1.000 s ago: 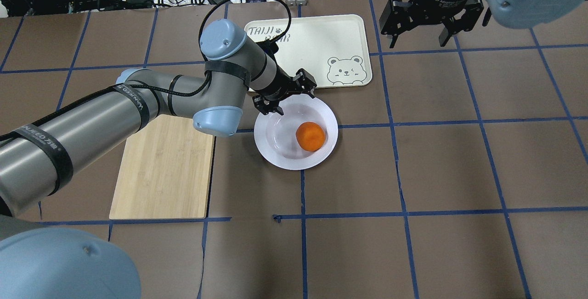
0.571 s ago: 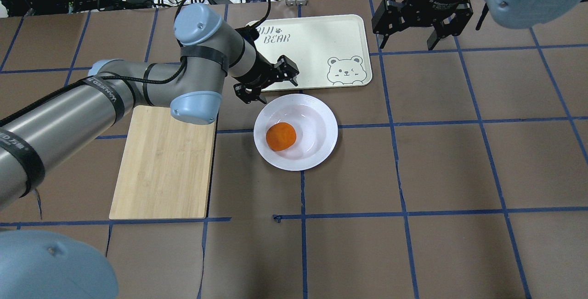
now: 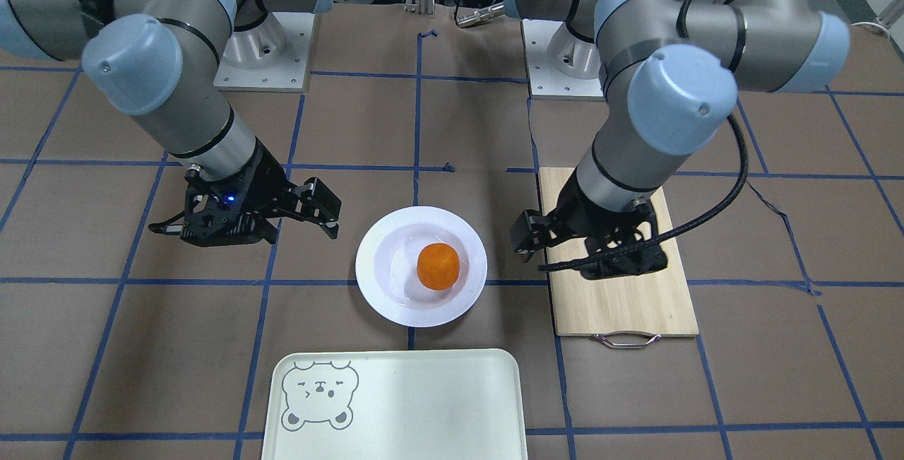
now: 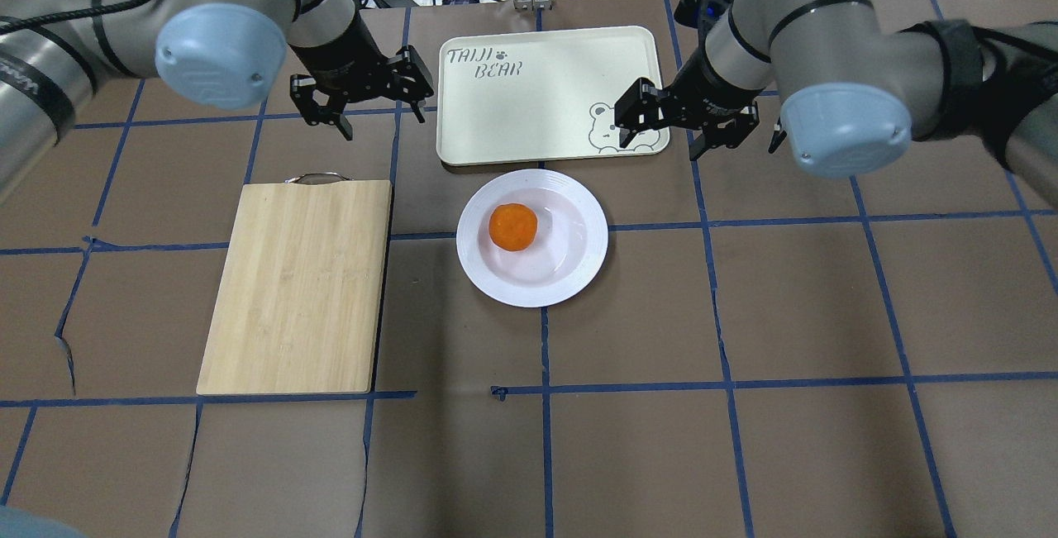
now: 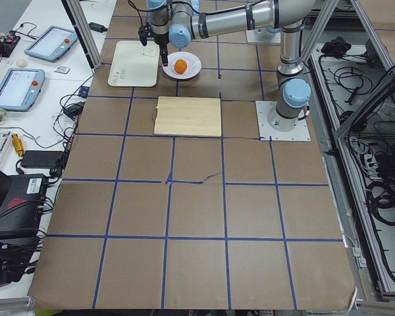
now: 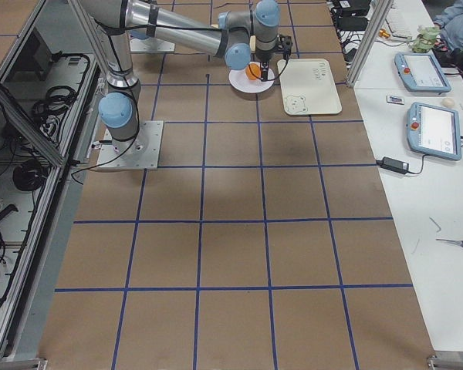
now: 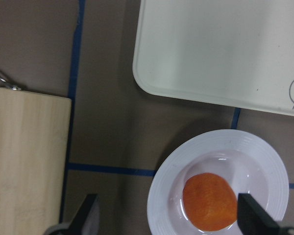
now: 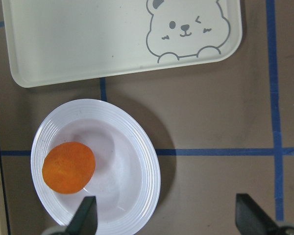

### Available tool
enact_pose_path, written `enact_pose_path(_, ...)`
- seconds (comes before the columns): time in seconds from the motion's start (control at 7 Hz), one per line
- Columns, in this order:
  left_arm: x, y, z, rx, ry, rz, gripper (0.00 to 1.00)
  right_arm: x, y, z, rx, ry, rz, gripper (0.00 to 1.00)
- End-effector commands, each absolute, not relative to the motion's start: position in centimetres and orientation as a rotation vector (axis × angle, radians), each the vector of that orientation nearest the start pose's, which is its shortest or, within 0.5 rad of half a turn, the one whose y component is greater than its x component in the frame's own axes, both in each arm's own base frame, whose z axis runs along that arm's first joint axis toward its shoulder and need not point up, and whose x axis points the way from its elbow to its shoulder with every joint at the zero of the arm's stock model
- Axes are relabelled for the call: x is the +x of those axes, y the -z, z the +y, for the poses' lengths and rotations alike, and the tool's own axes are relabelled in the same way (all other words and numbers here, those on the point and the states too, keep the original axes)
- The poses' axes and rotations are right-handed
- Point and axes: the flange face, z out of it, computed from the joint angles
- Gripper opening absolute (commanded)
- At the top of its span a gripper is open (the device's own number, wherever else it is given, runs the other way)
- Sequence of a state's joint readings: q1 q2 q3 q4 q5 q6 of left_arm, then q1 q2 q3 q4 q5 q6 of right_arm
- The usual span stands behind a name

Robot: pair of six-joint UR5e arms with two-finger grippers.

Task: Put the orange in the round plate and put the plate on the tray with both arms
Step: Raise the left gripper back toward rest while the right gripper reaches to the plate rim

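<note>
Brown paper ruled with blue tape covers your table (image 4: 785,315). Your left gripper (image 4: 382,116) hangs spread and empty beyond the pale wooden cutting board (image 4: 297,290). Your right gripper (image 4: 671,131), equally spread and empty, hangs by the bear corner of the cream rectangular plastic tray (image 4: 554,108). Between them, on the robot's side of both, sits the glossy white round plate (image 4: 588,261), with the small bright orange fruit (image 4: 512,226) in its hollow, toward the left gripper. Plate and tray lie just apart. Only the right gripper probably goes to the rim; the left one draws away. The tray's lettering reads "TAIJI BEAR".
</note>
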State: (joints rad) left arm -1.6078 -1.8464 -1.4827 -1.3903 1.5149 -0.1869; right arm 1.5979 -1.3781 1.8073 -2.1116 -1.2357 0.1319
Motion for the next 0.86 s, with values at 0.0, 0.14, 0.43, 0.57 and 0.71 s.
enact_pose_path(0.0,-10.6,-45.9,-57.5,-0.192,0.038,3.128,1.0,19.9,-26.0,-53.8,0.273,0.106,2.682,1.0)
enact_pose_path(0.14,-10.2,-48.0,-55.2,-0.21,0.015,3.103,1.0,21.7,-22.8,-54.2,0.253,0.106,2.669,1.0)
enact_pose_path(0.43,-10.6,-52.6,-53.0,-0.212,0.148,3.116,1.0,24.6,-19.0,-53.5,0.238,0.008,2.675,1.0)
enact_pose_path(0.57,-10.6,-51.5,-52.6,-0.19,0.104,3.109,1.0,25.5,-18.1,-53.2,0.239,0.008,2.679,1.0)
enact_pose_path(0.71,-10.7,-52.3,-51.7,-0.197,0.127,3.118,1.0,25.4,-17.7,-53.3,0.228,0.007,2.69,1.0)
